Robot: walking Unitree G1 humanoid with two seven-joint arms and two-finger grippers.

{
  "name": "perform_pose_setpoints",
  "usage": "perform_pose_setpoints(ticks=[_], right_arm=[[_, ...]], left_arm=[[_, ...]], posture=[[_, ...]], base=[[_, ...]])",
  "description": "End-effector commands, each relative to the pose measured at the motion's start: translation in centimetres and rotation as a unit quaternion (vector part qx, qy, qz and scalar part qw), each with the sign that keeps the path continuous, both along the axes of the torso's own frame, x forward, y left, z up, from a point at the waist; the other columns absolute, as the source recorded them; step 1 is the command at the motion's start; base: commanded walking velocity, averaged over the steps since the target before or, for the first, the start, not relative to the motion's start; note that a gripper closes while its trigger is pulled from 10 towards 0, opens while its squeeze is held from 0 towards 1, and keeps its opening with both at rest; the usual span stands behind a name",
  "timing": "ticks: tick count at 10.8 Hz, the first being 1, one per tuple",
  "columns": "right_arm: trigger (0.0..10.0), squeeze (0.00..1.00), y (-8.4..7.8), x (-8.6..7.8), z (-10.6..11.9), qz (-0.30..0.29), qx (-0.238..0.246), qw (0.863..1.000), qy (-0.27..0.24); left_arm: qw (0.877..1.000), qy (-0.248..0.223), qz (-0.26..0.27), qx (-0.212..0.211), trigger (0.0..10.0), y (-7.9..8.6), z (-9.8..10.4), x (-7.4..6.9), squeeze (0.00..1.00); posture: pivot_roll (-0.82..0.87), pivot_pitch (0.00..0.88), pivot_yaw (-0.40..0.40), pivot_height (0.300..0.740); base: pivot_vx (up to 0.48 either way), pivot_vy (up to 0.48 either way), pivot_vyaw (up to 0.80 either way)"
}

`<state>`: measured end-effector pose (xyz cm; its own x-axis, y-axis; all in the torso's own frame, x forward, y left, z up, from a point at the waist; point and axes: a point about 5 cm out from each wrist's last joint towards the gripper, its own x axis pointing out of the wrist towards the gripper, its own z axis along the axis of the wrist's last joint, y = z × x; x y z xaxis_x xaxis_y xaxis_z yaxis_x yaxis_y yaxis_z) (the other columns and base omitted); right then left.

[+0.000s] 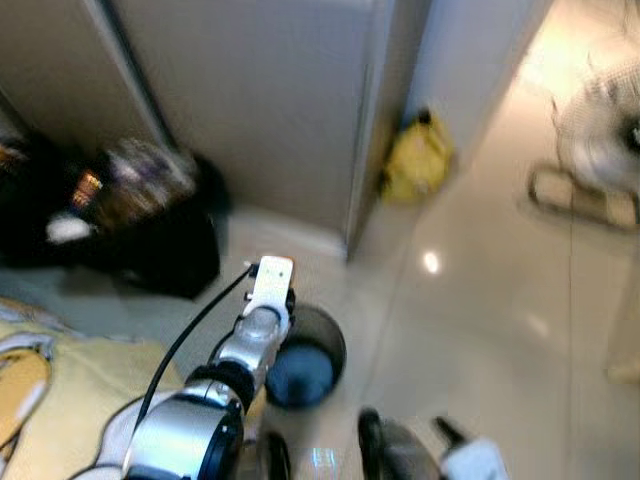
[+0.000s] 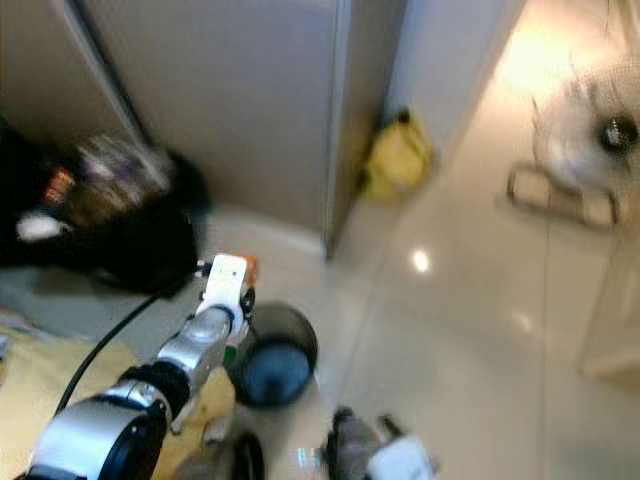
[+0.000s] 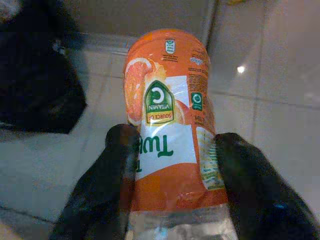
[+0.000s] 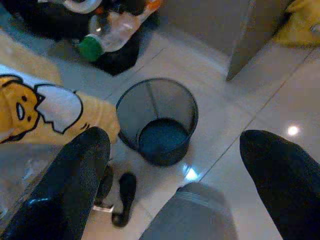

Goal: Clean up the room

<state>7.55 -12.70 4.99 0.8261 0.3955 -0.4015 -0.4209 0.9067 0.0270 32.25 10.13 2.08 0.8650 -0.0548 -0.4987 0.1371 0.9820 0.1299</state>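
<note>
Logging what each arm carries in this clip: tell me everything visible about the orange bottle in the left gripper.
The orange bottle is clear plastic, wrapped in an orange and white label showing an orange slice and a green vitamin C badge. Clear plastic shows below the label; its cap end cannot be made out. The left gripper holds it across the label, one black finger on each side. It is held above the tiled floor, touching nothing else. In the head views the left arm reaches out near the dark mesh wastebasket.

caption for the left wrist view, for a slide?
Left gripper shut on an orange-labelled plastic bottle, black fingers on both sides, above pale floor tiles.
</note>
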Motion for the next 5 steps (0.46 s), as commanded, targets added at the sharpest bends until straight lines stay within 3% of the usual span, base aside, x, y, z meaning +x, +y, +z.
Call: perform_pose_setpoints(ticks=[1, 5], right_arm=[[10.0, 0.0, 0.24, -0.12, 0.63, 0.005, -0.006, 1.0, -0.004], [10.0, 0.0, -0.21, 0.33, 1.09, 0.003, -0.009, 1.0, -0.002]], left_arm=[[1.0, -0.01, -0.011, -0.005, 10.0, -0.29, 0.28, 0.19, 1.0], [0.999, -0.017, -0.015, 0.024, 10.0, 0.24, -0.08, -0.12, 1.0]], posture=[[-0.31, 0.322, 0.053, 0.74], [-0.29, 0.304, 0.039, 0.74]], base=[[0.0, 0.0, 0.0], [0.0, 0.0, 0.0]])
